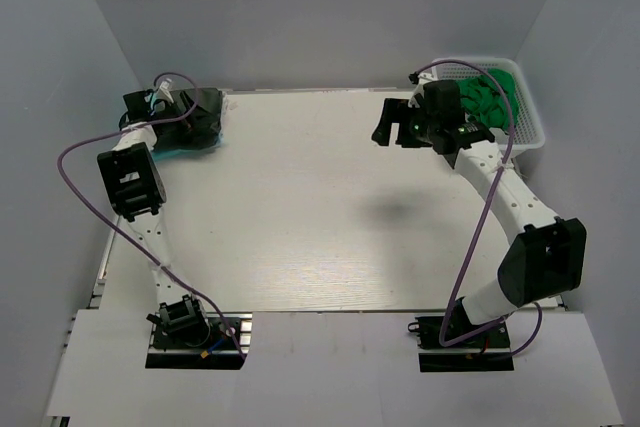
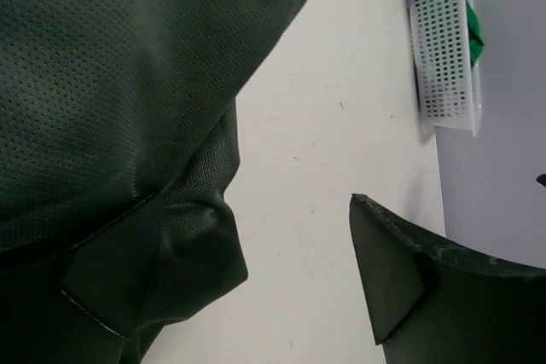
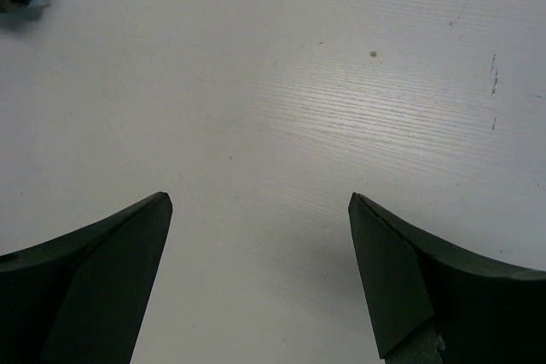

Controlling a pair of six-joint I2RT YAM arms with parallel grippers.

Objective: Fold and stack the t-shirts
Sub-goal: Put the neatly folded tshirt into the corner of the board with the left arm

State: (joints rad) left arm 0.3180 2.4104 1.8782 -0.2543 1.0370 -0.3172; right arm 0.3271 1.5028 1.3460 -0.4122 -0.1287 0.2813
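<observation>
Top external view: shows a dark grey-green t-shirt (image 1: 200,122) heaped at the far edge of the tabletop (image 1: 320,237), well apart from the basket (image 1: 532,137) and straight across from it, with a strip of mint-teal t-shirt (image 1: 172,153) peeking out underneath. Reads as a stack begun; cannot tell how neatly folded. Leaves at least the bright green t-shirt (image 1: 490,97) bunched inside the basket, unfolded by the look of it. Shows a pale grey cloth edge beside the teal. Judged from that: somewhere near halfway, with fetching, folding and stacking of the green one to come.

Places the left gripper (image 1: 185,107) right over the dark heap, far from the basket, and the right gripper (image 1: 397,129) just beside the basket, over bare tabletop.

Left wrist view: adds close detail lacking from above. Fingers wide apart, one finger (image 2: 111,283) lying against the perforated dark cloth, the other clear of it over bare tabletop; nothing pinched. Also catches the basket's mesh wall with green behind.

Right wrist view: confirms wide-spread, empty fingers (image 3: 85,279). Catches a corner of dark and teal cloth at the frame's edge, yet misses the basket altogether.
</observation>
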